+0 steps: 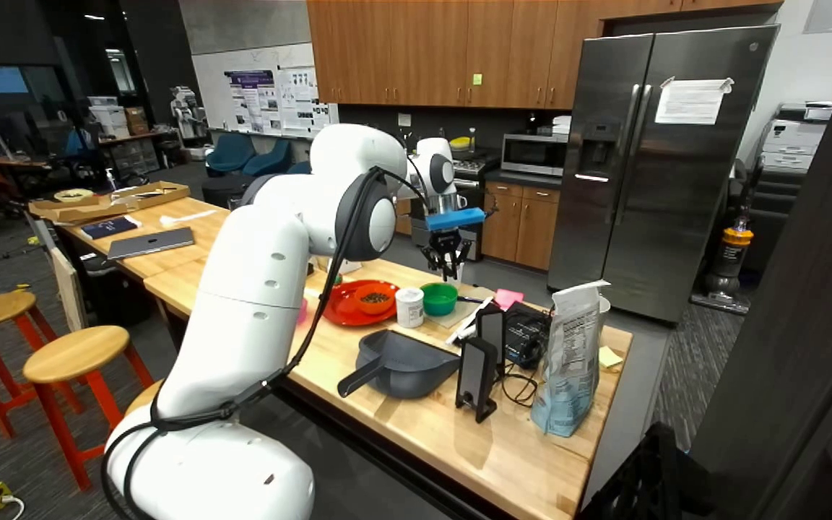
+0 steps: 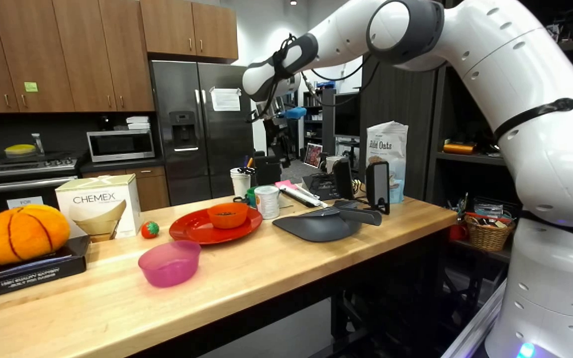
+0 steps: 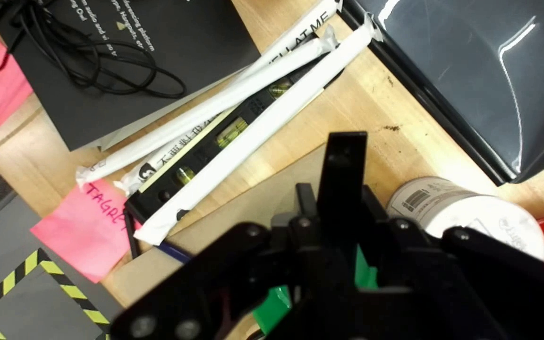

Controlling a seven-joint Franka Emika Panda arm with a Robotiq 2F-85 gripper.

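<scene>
Fingers (image 3: 343,170) of the gripper (image 1: 450,275) are partly closed, and the tool hangs over the wooden table (image 2: 246,263), nearest the green bowl (image 1: 439,300). That bowl stands just beside the white canister (image 1: 409,308) — in the wrist view the gripper itself covers most of the bowl, leaving slivers of green. Close by the canister lies a red plate (image 2: 187,229), and on it sits an orange bowl (image 2: 228,218) with small brown bits inside. A grey dustpan (image 1: 409,372) rests near the canister as well. Beyond the canister, in an exterior view, I can make out a white cup (image 2: 240,184) holding pens (image 2: 249,163). A spirit level (image 3: 232,133) lies a little way from the canister among white wrapped sticks (image 3: 262,130), one end by a pink note (image 3: 85,231) with handwriting. Farther from the canister I see a black box (image 3: 182,47), a pair of dark speakers (image 1: 475,375) and an upright bag of oats (image 1: 569,361) — of these, the bag stands farthest off. Well apart from the canister, past the red plate, are a translucent pink bowl (image 2: 170,263), a red strawberry (image 2: 149,230), a white Chemex box (image 2: 100,205) and an orange pumpkin (image 2: 24,233). The white arm (image 1: 243,332) arches high above, stretched out so that the gripper hangs higher than the canister's top.
</scene>
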